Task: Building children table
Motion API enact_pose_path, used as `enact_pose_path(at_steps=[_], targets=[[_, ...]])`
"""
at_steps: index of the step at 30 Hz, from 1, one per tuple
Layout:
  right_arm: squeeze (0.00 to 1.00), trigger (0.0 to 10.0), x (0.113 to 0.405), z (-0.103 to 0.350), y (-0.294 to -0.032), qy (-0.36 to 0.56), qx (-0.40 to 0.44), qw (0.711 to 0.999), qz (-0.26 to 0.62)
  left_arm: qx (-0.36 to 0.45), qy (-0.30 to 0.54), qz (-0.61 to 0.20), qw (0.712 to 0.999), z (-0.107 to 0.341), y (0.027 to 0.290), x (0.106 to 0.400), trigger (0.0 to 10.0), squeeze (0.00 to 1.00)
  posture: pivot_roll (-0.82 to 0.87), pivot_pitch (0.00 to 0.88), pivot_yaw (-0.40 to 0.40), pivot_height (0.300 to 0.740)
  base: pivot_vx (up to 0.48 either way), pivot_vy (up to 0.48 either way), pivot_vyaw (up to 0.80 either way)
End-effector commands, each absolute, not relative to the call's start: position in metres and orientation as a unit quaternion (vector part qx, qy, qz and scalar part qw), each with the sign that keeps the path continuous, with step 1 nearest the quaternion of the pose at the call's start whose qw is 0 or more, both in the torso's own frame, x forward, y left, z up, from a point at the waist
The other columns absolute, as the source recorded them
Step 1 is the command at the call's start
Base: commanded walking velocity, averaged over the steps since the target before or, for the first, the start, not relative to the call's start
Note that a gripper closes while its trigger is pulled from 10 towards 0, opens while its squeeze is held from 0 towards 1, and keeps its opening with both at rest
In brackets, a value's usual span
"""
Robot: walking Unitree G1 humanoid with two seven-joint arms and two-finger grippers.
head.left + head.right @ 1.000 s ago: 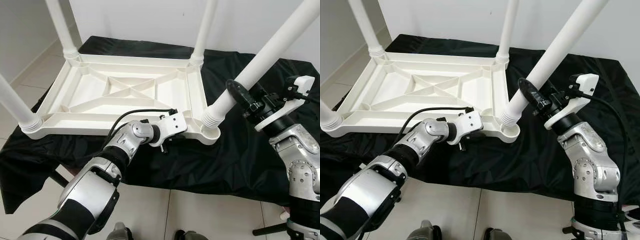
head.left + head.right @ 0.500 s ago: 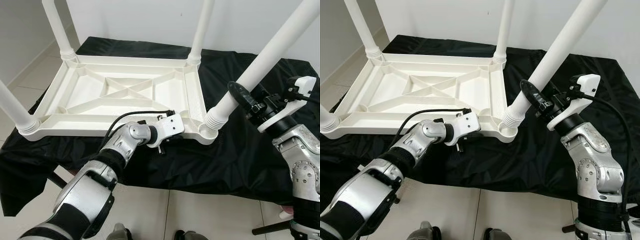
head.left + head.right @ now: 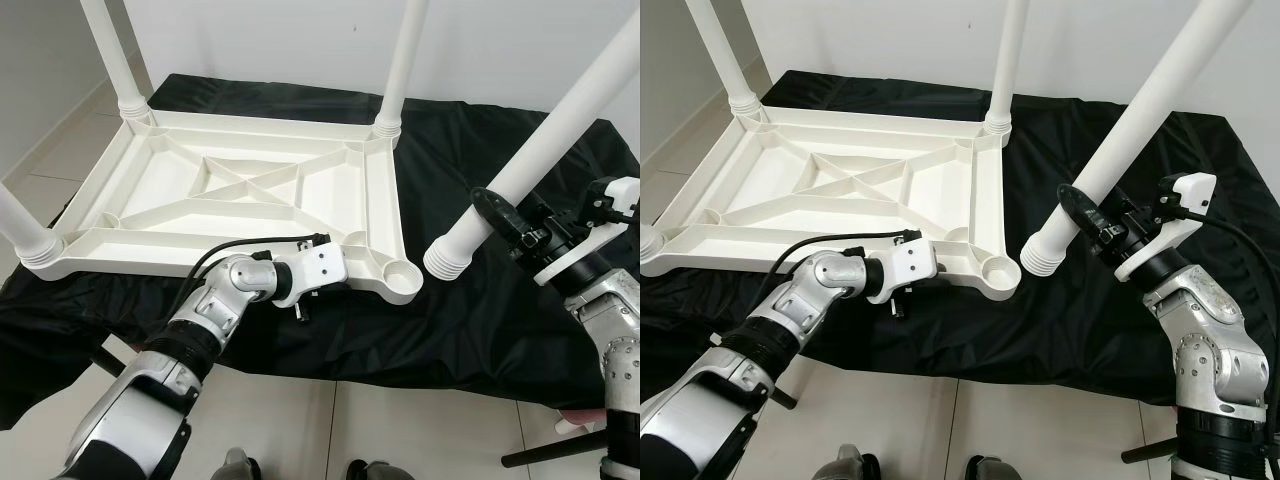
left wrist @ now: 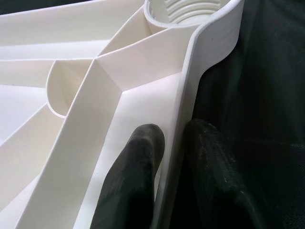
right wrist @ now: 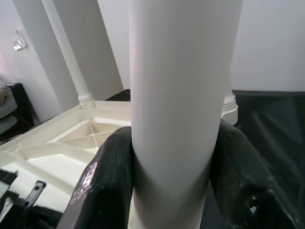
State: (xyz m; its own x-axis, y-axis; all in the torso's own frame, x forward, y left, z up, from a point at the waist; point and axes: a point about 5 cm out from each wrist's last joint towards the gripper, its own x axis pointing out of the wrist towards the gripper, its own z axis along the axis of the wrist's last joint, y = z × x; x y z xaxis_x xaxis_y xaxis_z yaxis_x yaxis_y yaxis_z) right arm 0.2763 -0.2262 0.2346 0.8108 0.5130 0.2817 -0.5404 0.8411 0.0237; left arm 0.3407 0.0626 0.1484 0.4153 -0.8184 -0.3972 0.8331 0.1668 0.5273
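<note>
I see the white plastic upturned tabletop [image 3: 250, 200] on the black cloth [image 3: 480, 310], three legs fitted. My left gripper [image 4: 174, 157] pinches its near rim wall, one finger each side, by the empty corner socket [image 3: 401, 274]. My right gripper [image 5: 174, 186] clamps the loose white tubular leg [image 3: 540, 165], tilted, its ribbed end just beside that socket

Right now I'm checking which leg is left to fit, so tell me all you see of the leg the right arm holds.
The loose leg is a long white tube, plastic by its look, with a ribbed threaded end. It tilts, threaded end down, hanging over the black cloth beside the tabletop's empty corner socket, not in it. The right gripper has its fingers clamped on both sides of its lower part. Its upper end runs out of frame.
</note>
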Motion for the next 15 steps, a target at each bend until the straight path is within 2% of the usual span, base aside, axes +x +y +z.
enact_pose_path(at_steps=[1, 7, 10, 15], targets=[[0.00, 10.0, 0.275, 0.233, -0.213, -0.136, 0.051, 0.940, 0.308, 0.359, 0.036, -0.526, 0.770, 0.140, 0.073, 0.340, 10.0, 0.00, -0.08, 0.144, -0.017, 0.740, 0.000, 0.000, 0.00], [0.00, 10.0, 0.278, 0.232, -0.202, -0.136, 0.055, 0.933, 0.329, 0.360, 0.032, -0.526, 0.770, 0.143, 0.073, 0.337, 10.0, 0.00, -0.08, 0.146, -0.022, 0.740, 0.000, 0.000, 0.00], [0.00, 10.0, 0.280, 0.230, -0.188, -0.129, 0.058, 0.920, 0.365, 0.363, 0.029, -0.537, 0.761, 0.143, 0.074, 0.328, 10.0, 0.00, -0.07, 0.147, -0.027, 0.740, 0.000, 0.000, 0.00], [0.00, 10.0, 0.284, 0.231, -0.184, -0.130, 0.057, 0.915, 0.377, 0.366, 0.030, -0.540, 0.758, 0.142, 0.075, 0.324, 10.0, 0.00, -0.06, 0.147, -0.035, 0.740, 0.000, 0.000, 0.00]])
